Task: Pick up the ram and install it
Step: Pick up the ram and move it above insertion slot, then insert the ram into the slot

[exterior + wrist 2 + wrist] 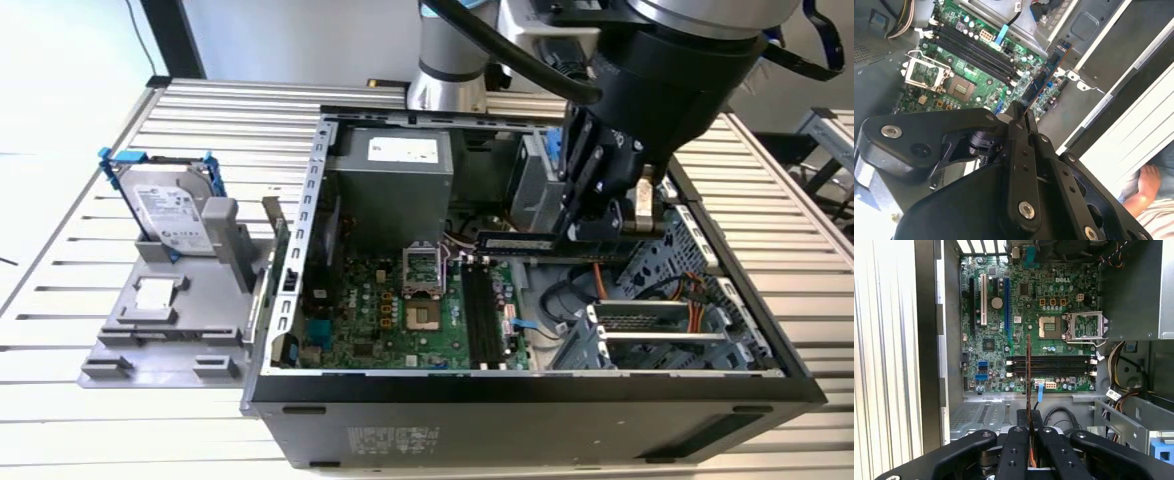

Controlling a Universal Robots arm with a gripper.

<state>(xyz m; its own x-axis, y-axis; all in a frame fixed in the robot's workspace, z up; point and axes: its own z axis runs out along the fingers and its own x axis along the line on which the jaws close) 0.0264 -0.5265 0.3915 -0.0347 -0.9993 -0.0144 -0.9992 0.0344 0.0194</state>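
Ram's in the gripper, hanging over the board inside the case (315, 200)

The gripper (601, 235) is clamped around the middle of the ram (527, 243), jaws pinched nearly together on the thin stick. One end of the stick pokes out toward the exterior view's left, up above the board (387, 320) and not touching it. Key bit: its long axis looks crosswise to the black slots (1051, 365). In both wrist views it cuts right across them, so I'd say it's not lined up with a slot yet.
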